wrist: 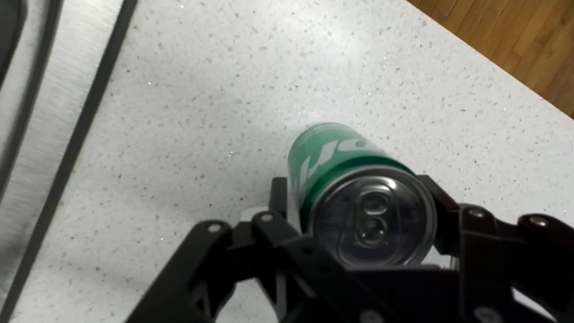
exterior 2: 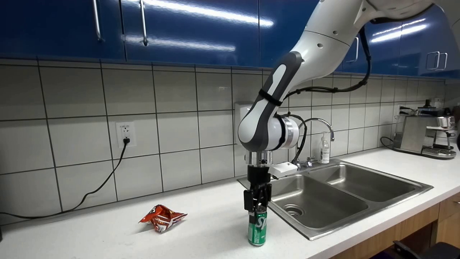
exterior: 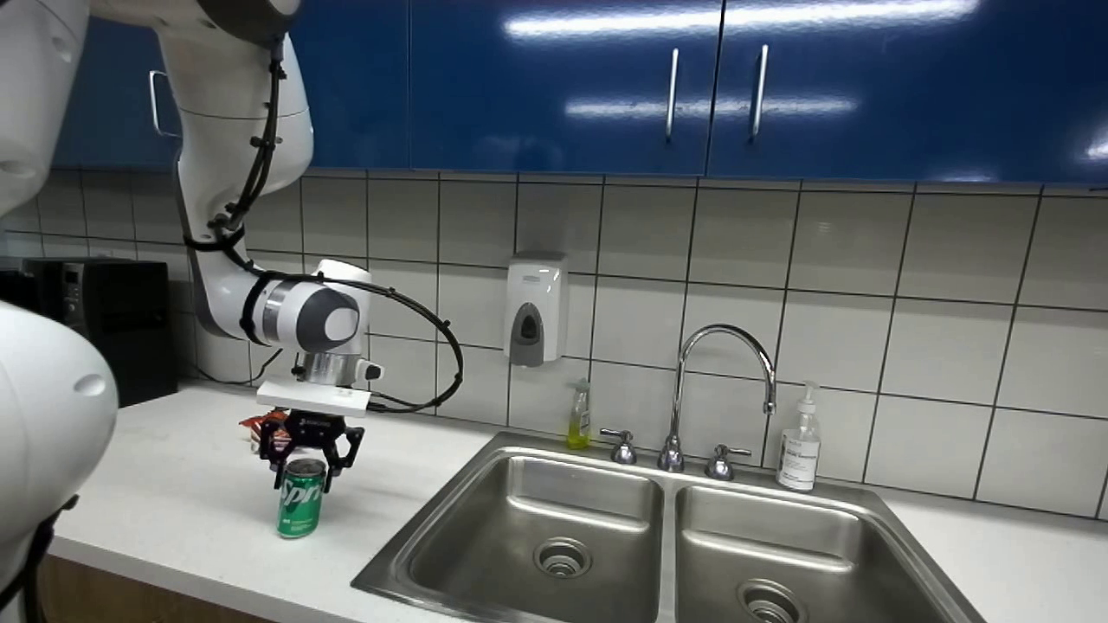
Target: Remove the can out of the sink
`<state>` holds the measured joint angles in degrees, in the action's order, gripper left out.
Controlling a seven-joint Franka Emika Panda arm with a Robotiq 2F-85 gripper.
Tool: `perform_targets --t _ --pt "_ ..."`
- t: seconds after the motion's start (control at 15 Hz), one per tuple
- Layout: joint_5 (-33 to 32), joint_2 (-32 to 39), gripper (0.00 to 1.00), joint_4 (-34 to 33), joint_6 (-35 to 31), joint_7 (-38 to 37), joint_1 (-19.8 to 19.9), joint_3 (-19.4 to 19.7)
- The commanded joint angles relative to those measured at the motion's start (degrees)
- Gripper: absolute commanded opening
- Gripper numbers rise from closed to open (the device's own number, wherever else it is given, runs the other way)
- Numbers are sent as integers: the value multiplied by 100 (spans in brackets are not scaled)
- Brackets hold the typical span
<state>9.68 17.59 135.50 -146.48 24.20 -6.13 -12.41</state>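
The green can (exterior: 299, 504) with pale lettering stands on the white counter beside the sink, outside its bowls; it also shows in an exterior view (exterior 2: 257, 233). In the wrist view its silvery top (wrist: 374, 217) faces the camera. My gripper (exterior: 304, 480) points down from above, one finger on each side of the can's upper part. In the wrist view both fingers are close by the can's sides, and the gripper is opening. The can's base appears to rest on the counter. The steel double-basin sink (exterior: 666, 536) is beside it.
A crumpled red packet (exterior 2: 162, 217) lies on the counter behind the can. A chrome faucet (exterior: 725, 333), a white soap bottle (exterior: 800, 446) and a yellow-green spray bottle (exterior: 579, 417) stand behind the sink. The counter's front edge (wrist: 493, 63) is close to the can.
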Motion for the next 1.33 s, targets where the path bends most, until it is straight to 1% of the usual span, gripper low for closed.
perform_targets --t 0.0,0.27,0.6,1.27 --pt "-130 -30 99 -22 -35 -112 59 -47" --pt "-154 -71 100 -15 -31 -155 61 -20" --pt "-178 -266 100 -26 146 -215 76 3" --pt "-157 -957 100 77 399 -259 67 118"
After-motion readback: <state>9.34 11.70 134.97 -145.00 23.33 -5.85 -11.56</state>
